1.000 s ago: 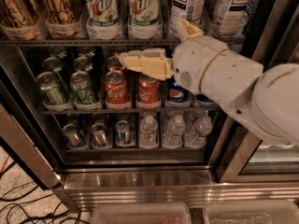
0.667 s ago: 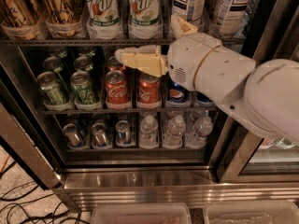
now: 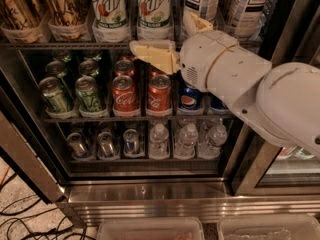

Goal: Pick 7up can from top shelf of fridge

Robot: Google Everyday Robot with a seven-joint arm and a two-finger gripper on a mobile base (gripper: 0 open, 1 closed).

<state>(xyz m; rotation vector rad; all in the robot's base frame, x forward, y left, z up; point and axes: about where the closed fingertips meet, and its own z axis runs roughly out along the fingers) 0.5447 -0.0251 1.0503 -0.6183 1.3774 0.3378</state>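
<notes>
Now the gripper (image 3: 175,39) has risen leftward to the front edge of the top shelf (image 3: 60,44), fingers spread and empty, just below-right of the 7up can (image 3: 153,9) standing untouched at that edge, so the reach looks nearly lined up for grasping.

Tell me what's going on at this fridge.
A robot arm reaches into the fridge. Its pincer is open at the front rail of the top shelf, right by the base of a 7up can. It holds nothing. That can and a second 7up can to its left stand on the shelf, so the pick is not yet done.
</notes>
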